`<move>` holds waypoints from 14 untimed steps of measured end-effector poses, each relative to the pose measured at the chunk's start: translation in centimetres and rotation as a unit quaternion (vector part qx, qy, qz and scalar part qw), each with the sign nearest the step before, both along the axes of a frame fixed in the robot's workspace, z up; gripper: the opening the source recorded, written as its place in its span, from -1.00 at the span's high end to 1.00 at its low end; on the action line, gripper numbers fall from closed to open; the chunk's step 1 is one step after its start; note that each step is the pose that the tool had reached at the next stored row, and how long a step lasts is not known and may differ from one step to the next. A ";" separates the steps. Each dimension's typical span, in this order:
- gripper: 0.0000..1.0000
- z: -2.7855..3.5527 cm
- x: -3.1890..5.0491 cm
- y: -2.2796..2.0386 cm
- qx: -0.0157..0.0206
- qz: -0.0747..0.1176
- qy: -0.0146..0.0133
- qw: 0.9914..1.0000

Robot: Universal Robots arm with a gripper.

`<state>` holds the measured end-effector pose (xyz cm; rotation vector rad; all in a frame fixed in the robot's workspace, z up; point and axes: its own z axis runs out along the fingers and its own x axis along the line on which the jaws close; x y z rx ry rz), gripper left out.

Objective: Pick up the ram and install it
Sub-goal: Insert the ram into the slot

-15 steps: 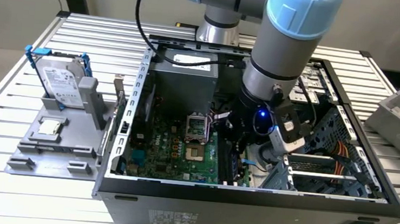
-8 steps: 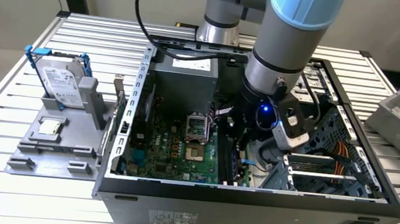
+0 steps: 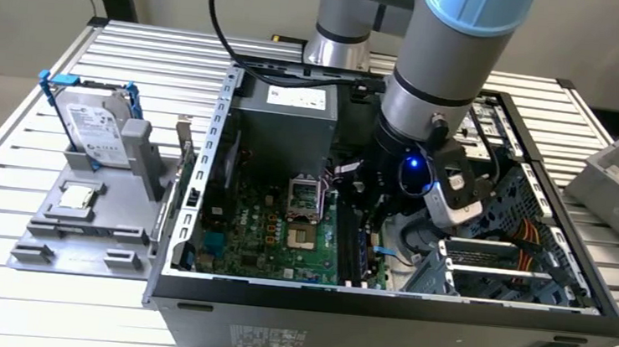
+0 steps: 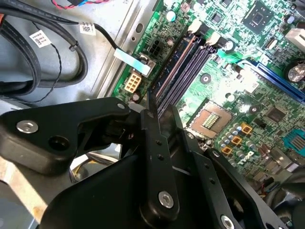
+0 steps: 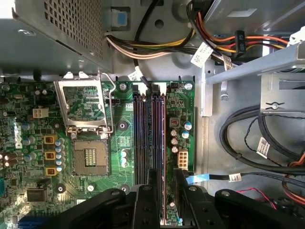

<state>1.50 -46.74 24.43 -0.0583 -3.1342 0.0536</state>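
The gripper sits low inside the open computer case, right over the memory slots on the green motherboard. Its two black fingers stand apart, open around the ram, one thin stick standing on edge in the slot nearest the small white connector; in the second wrist view the same stick runs from the fingertips along the slot. Four slots can be counted side by side, two with a white clip and two with a black one at the far end. Whether the ram is pressed fully down I cannot tell.

Beside the slots is one processor socket, its metal cover flipped open. One grey perforated power box fills the corner, with a bundle of coloured wires coming off it.

In the exterior view, the arm reaches down into the case. On the exterior view's left stands one grey holder carrying one hard drive in a blue frame and one small square chip.
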 end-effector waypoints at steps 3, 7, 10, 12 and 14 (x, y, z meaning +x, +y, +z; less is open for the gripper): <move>-1.00 0.02 0.00 0.00 0.000 0.000 0.000 1.000; 1.00 0.03 0.00 0.00 0.000 0.000 0.000 1.000; 1.00 0.04 0.00 0.00 0.000 0.000 0.000 1.000; 1.00 0.11 0.00 0.00 0.000 0.000 0.000 1.000; 1.00 0.11 0.00 0.00 0.000 0.000 0.000 1.000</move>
